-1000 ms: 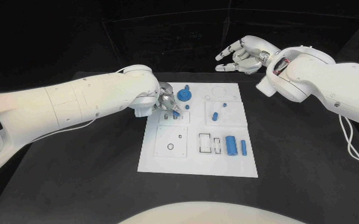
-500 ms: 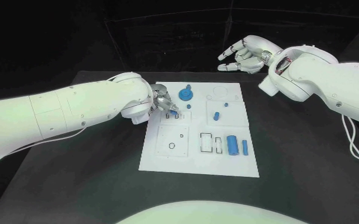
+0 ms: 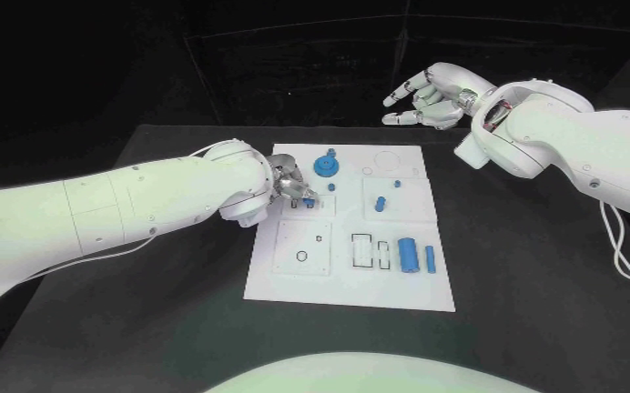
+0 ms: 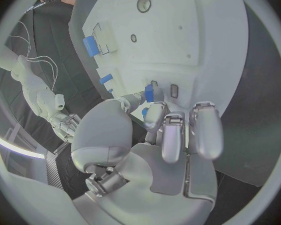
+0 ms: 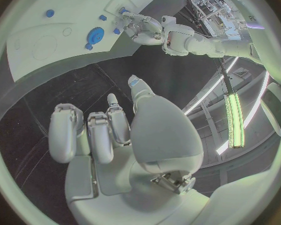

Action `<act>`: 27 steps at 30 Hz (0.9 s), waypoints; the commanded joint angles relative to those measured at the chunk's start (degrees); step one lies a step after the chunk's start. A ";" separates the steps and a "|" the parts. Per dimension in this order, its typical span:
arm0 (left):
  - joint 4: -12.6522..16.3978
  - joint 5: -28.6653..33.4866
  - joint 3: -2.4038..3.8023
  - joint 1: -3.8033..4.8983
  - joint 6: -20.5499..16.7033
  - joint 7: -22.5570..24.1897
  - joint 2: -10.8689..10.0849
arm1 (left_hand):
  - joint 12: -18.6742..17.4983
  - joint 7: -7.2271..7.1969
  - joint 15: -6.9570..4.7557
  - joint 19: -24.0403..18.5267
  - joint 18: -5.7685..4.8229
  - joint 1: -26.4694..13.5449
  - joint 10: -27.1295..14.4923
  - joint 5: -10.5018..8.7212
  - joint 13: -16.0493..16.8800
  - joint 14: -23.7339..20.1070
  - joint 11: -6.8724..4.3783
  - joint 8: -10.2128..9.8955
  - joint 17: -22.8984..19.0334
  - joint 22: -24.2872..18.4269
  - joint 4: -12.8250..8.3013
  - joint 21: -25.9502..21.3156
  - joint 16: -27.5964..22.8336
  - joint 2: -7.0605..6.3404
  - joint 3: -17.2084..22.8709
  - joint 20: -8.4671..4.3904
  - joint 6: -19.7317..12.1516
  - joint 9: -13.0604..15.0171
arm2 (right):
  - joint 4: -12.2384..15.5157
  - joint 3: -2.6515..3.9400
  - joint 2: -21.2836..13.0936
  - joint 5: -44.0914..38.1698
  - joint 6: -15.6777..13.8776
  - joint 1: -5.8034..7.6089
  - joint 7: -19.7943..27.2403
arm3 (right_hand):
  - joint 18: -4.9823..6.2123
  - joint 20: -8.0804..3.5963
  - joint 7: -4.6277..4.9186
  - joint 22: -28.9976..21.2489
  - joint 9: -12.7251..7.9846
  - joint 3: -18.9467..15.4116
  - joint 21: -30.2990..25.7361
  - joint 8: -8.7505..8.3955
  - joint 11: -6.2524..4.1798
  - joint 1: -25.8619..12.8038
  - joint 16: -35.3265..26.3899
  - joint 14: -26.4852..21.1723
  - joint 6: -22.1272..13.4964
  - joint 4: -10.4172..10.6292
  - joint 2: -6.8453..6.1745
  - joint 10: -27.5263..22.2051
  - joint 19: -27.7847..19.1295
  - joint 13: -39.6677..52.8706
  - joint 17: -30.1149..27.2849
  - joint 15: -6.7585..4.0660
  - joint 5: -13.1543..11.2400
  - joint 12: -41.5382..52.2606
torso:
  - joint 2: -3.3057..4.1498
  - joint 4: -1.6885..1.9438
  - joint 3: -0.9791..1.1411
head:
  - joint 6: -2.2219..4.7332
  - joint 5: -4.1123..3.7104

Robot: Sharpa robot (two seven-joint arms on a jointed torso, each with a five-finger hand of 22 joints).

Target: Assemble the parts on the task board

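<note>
The white task board (image 3: pixel 394 284) lies in the middle of the black table. My left hand (image 3: pixel 293 184) hovers over the board's left edge and pinches a small blue part (image 4: pixel 150 93) between thumb and a finger, just above a small slot. A round blue part (image 3: pixel 327 169) stands near the board's far edge. Small blue pegs (image 3: pixel 378 202) lie in the middle of the board. A blue cylinder (image 3: pixel 409 252) and a blue bar (image 3: pixel 430 259) lie at the right. My right hand (image 3: pixel 427 97) is raised beyond the far edge, fingers apart, holding nothing.
Outlined rectangular slots (image 3: pixel 369 251) and a square plate with a small hole (image 3: pixel 300 248) sit on the board's near half. Black table surface (image 3: pixel 171 311) surrounds the board. My left forearm (image 3: pixel 145 206) lies over the table to the left of the board.
My left arm has shifted slightly while the hand stays over the same spot on the board with the small blue part. The right hand has barely moved.
</note>
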 commanded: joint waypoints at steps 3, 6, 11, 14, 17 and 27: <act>-0.17 -3.80 0.01 -0.07 -1.42 0.87 0.30 | 0.37 -0.39 -0.15 0.51 -0.63 0.34 0.45 0.05 0.02 5.97 0.09 0.38 15.09 0.05 -9.43 0.18 0.18 -0.58 8.92 0.08 0.26 -0.03 | -0.08 0.04 0.05 -0.15 0.51 0.14 0.10 | 0.79 0.07 -0.07 -0.09 -0.04 -0.33 -0.33 0.30 -0.06 -0.45 -0.37 5.44 -0.04 -0.11 0.31 -0.31 -0.43 1.31 13.15 -0.09 0.30 -0.28 | 0.06 0.00 -0.02 | -0.05 -0.01; -0.41 -4.21 0.01 -0.10 -1.07 0.78 0.53 | 0.39 -0.40 -0.15 0.52 -0.64 0.36 0.49 0.03 0.04 5.97 0.08 0.38 15.09 0.08 -9.49 0.20 0.18 -0.64 8.88 0.07 0.28 -0.04 | -0.13 0.04 0.12 -0.15 0.55 0.14 0.11 | 0.79 0.07 -0.07 -0.09 -0.04 -0.33 -0.33 0.30 -0.06 -0.45 -0.37 5.44 -0.04 -0.11 0.31 -0.31 -0.43 1.31 13.15 -0.09 0.30 -0.28 | 0.06 -0.01 0.01 | -0.12 -0.02; -0.80 -4.47 0.00 -0.12 -0.44 0.45 0.94 | 0.39 -0.45 -0.18 0.53 -0.64 0.54 0.57 -0.03 0.01 5.97 0.04 0.36 15.09 0.10 -9.80 0.20 0.18 -0.96 8.60 0.04 0.38 -0.11 | -0.19 0.04 0.22 -0.16 0.62 0.13 0.13 | 0.79 0.07 -0.07 -0.09 -0.04 -0.33 -0.33 0.30 -0.06 -0.45 -0.37 5.44 -0.04 -0.11 0.31 -0.31 -0.43 1.31 13.15 -0.09 0.30 -0.28 | 0.07 -0.04 0.01 | -0.19 0.04; -0.99 -4.54 0.00 -0.13 -0.01 0.22 1.08 | 0.44 -0.49 -0.21 0.54 -0.65 0.69 0.65 -0.08 0.05 5.97 0.01 0.36 15.09 0.13 -10.02 0.20 0.18 -1.18 8.32 0.02 0.49 -0.17 | -0.22 0.04 0.25 -0.16 0.65 0.13 0.13 | 0.79 0.07 -0.07 -0.09 -0.04 -0.33 -0.33 0.30 -0.06 -0.45 -0.37 5.44 -0.04 -0.11 0.31 -0.31 -0.43 1.31 13.15 -0.09 0.30 -0.28 | 0.08 -0.05 0.00 | -0.25 0.03; -1.16 -4.57 -0.01 -0.13 0.46 -0.02 1.14 | 0.46 -0.52 -0.23 0.55 -0.65 0.78 0.70 -0.09 0.07 5.97 -0.01 0.35 15.09 0.18 -10.14 0.22 0.18 -1.30 8.16 0.00 0.56 -0.20 | -0.22 0.04 0.24 -0.16 0.66 0.13 0.11 | 0.79 0.07 -0.07 -0.09 -0.04 -0.33 -0.33 0.30 -0.06 -0.45 -0.37 5.44 -0.04 -0.11 0.31 -0.31 -0.43 1.31 13.15 -0.09 0.30 -0.28 | 0.07 -0.04 0.03 | -0.32 -0.01; -1.45 -4.59 -0.01 -0.14 2.42 -0.07 1.36 | 0.53 -0.56 -0.25 0.58 -0.67 0.91 0.78 -0.09 0.14 5.97 -0.04 0.34 15.09 0.27 -10.29 0.27 0.18 -1.41 7.95 -0.02 0.64 -0.26 | -0.16 0.04 0.23 -0.26 0.70 0.13 0.17 | 0.78 0.06 -0.08 -0.05 -0.04 -0.46 -0.33 0.36 -0.08 -0.56 -0.37 5.44 -0.04 0.03 0.42 -0.27 -0.41 1.34 13.16 -0.10 0.38 -0.25 | 0.06 0.03 0.01 | -0.43 0.00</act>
